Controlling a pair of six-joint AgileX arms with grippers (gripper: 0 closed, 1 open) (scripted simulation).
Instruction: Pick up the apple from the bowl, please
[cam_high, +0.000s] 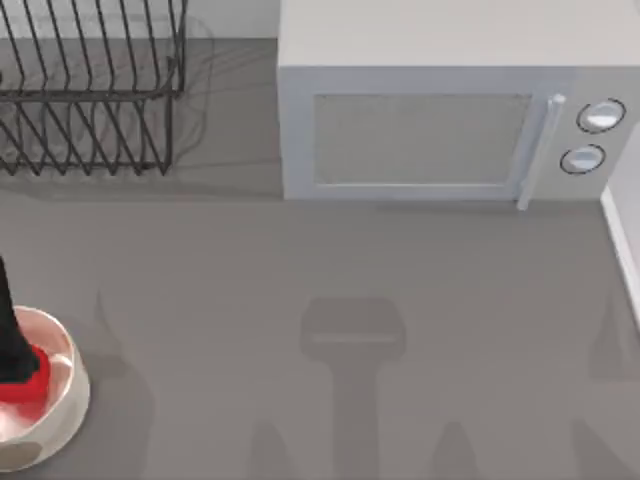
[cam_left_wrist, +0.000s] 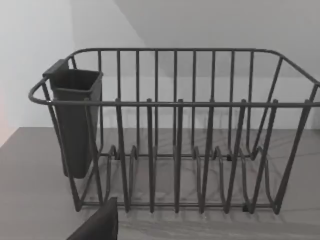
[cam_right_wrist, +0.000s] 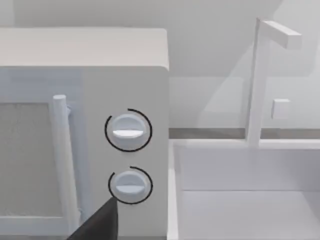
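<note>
The bowl (cam_high: 78, 392), cream-white inside with a silvery rim, sits at the table's front left corner, partly cut off by the top view's left edge. The small bright-red apple (cam_high: 30, 392) lies inside it. My left gripper (cam_high: 16, 362) comes down as a black shape from the left edge into the bowl and overlaps the apple's top left, hiding part of it. How it stands around the apple is hidden. A dark part of my left gripper (cam_left_wrist: 97, 226) also shows in the left wrist view. A dark part of my right gripper (cam_right_wrist: 97, 225) shows in the right wrist view, facing the microwave's knobs.
A black wire dish rack (cam_high: 90, 90) with a dark cup holder (cam_left_wrist: 75, 120) stands at the back left. A white microwave (cam_high: 440, 110) fills the back middle and right. A white sink basin with a faucet (cam_right_wrist: 260, 85) lies beyond the microwave's right side.
</note>
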